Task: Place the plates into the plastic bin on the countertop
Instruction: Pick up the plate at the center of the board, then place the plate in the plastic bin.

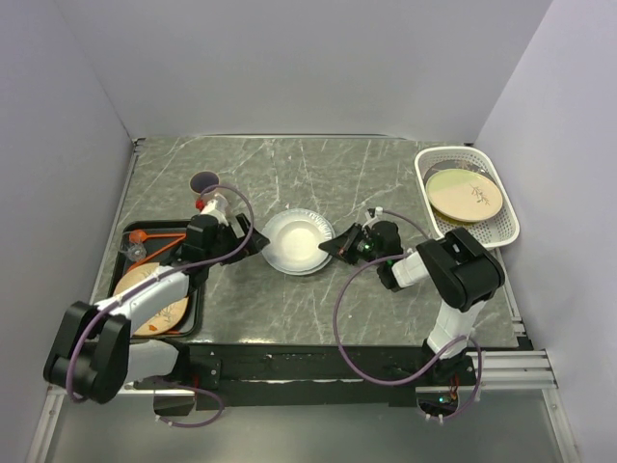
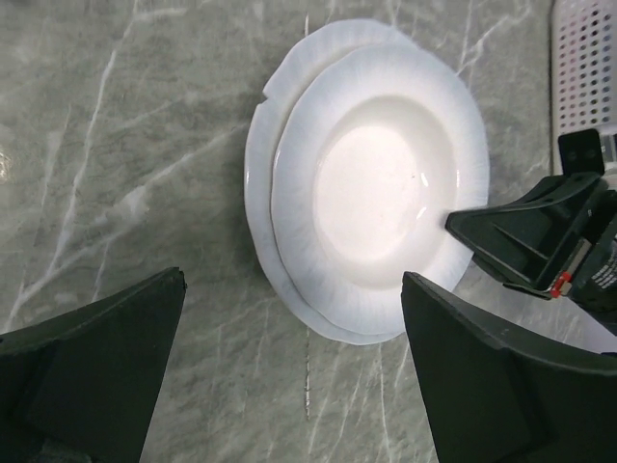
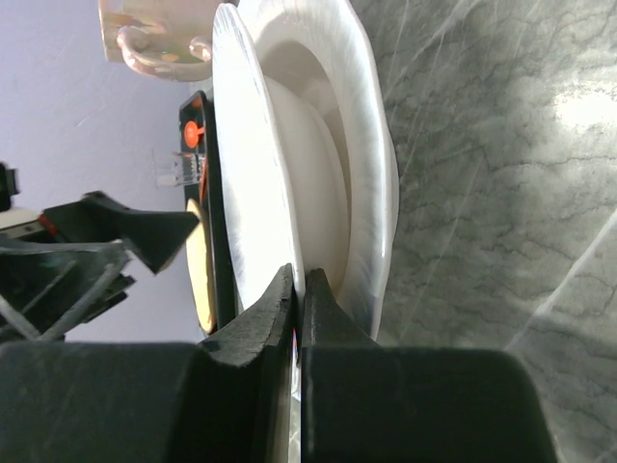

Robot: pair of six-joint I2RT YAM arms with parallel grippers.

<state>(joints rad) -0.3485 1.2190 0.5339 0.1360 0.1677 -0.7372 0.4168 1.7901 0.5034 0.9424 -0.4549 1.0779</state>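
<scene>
On countertop (image 1: 289,164), 2 white plates (image 2: 376,193), lower mostly hidden, right gripper (image 3: 299,282) clamping rim

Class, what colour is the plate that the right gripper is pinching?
White. The plate in the right gripper shows best in the left wrist view.

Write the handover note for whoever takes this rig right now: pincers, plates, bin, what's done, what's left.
Left pincer: open, empty, at the left edge of the white stack.
Right pincer: shut on the rim of the top white plate.
Plates: the top white plate is tilted up off the bottom white plate, mid-countertop. A beige plate lies on the tray, far left.
Done: a yellowish plate lies in the bin.
Left: both white plates and the beige plate.
</scene>
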